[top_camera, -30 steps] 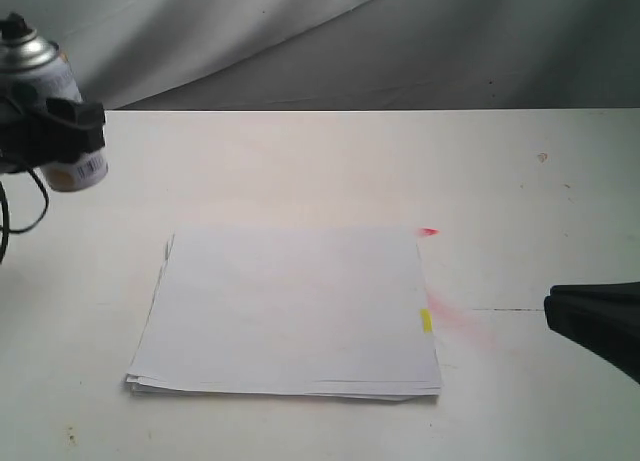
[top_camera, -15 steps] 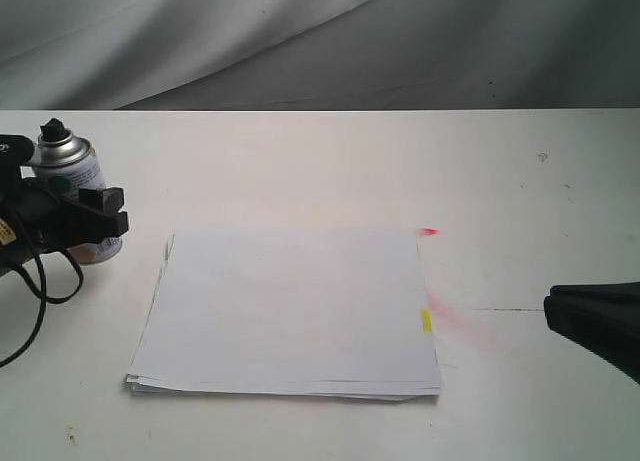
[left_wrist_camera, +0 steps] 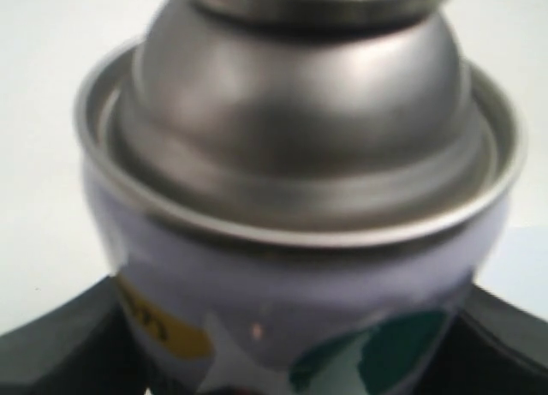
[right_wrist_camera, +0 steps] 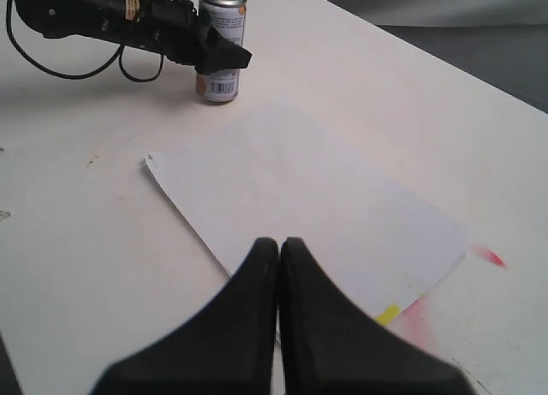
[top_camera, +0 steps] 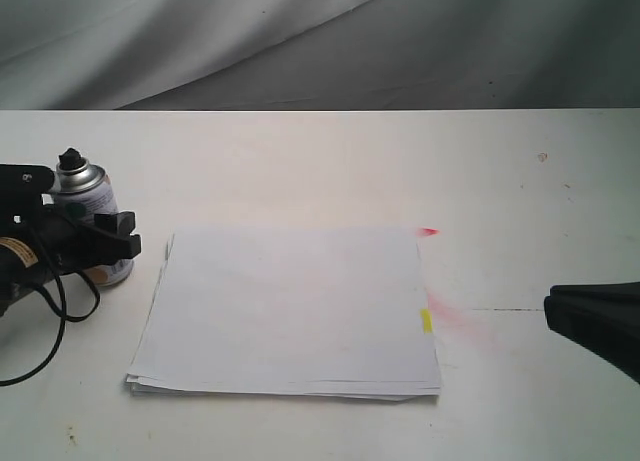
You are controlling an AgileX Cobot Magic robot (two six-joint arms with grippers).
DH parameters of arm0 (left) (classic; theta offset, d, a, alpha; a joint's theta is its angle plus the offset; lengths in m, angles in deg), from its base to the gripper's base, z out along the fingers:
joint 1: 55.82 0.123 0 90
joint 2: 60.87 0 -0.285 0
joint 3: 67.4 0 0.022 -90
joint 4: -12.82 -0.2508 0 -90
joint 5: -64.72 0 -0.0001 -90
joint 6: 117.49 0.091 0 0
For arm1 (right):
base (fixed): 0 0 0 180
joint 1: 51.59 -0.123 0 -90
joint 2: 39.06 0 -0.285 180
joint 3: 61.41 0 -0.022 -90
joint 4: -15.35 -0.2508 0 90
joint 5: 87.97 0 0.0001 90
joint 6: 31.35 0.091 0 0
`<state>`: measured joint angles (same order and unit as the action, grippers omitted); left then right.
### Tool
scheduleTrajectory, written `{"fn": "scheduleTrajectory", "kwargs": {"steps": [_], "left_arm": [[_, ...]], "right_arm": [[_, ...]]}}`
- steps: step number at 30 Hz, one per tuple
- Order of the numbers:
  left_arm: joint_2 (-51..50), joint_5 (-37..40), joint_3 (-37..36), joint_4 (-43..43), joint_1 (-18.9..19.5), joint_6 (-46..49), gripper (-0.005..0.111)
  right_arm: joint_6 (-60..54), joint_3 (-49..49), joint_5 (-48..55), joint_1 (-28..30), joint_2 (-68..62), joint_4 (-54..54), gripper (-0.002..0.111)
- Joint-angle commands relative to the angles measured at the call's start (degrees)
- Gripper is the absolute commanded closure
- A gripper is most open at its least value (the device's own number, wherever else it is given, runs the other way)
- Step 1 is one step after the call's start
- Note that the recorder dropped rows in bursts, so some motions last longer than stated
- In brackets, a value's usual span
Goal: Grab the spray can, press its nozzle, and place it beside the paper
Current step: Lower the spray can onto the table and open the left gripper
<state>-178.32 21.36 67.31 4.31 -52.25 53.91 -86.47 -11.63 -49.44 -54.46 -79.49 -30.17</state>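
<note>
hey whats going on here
The left end effector is gripping the can, which is upright and seems to rest on the table just left of the paper, apart from it. The right end effector is shut and holds nothing, off the paper's other side. Red marks show on the table by the paper's right edge.
</note>
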Motion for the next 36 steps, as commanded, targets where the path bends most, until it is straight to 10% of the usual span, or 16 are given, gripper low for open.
{"fn": "scheduleTrajectory", "kwargs": {"steps": [1,11,21,36], "left_arm": [[-0.47,-3.12,0.11,0.68,-0.12,-0.28,0.107],[-0.47,-2.71,0.11,0.68,-0.12,-1.36,0.105],[-0.47,-1.87,0.11,0.52,-0.12,-2.06,0.026],[16.69,6.67,0.11,0.52,-0.12,-2.06,0.028]], "right_arm": [[0.24,0.25,-0.37,0.13,0.31,-0.46,0.108],[0.24,0.25,-0.37,0.13,0.31,-0.46,0.108],[0.24,0.25,-0.37,0.13,0.31,-0.46,0.108],[0.21,0.25,-0.48,0.13,0.31,-0.46,0.108]]}}
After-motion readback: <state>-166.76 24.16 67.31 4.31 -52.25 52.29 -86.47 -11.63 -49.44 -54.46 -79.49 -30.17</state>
